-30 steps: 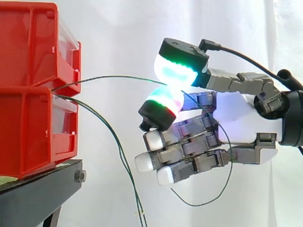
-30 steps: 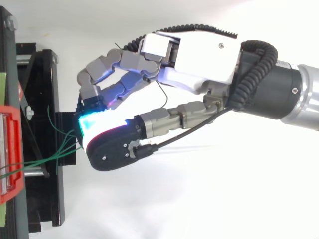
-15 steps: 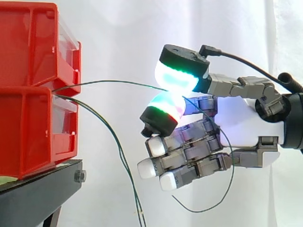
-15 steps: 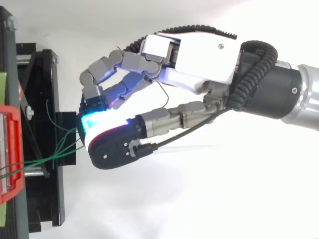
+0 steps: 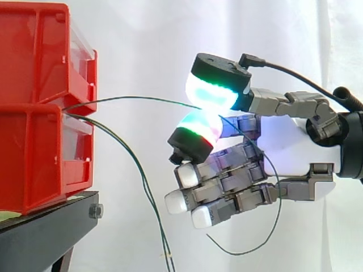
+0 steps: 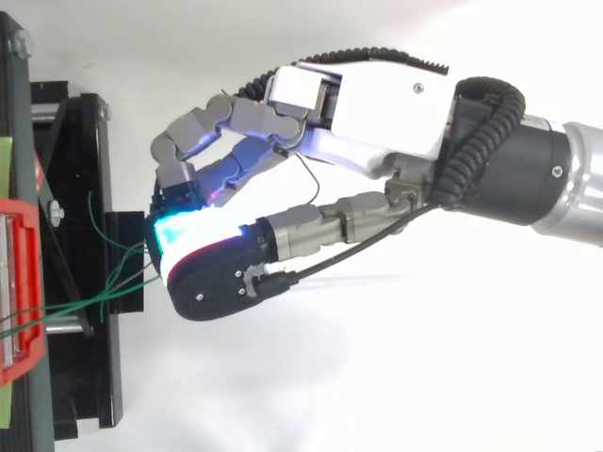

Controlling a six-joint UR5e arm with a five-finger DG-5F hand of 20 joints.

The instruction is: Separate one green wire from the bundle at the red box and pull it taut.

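1. Rose slightly at the hand (image 5: 286, 150) over the last second.
2. Pinched one green wire (image 5: 136, 98) between glowing pads.
3. Ran toward 9 o'clock into the red box (image 5: 39, 153), faintly bowed.
4. Left other wires (image 5: 122, 149) drooping toward 6 o'clock; separated, seemingly, not yet taut.

One green wire (image 5: 130, 97) arcs out from the red box (image 5: 34, 158).

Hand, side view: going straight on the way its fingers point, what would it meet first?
Probably the lower red bin, where the green wire pinched by the hand comes out; the edge of the black stand is similarly near.
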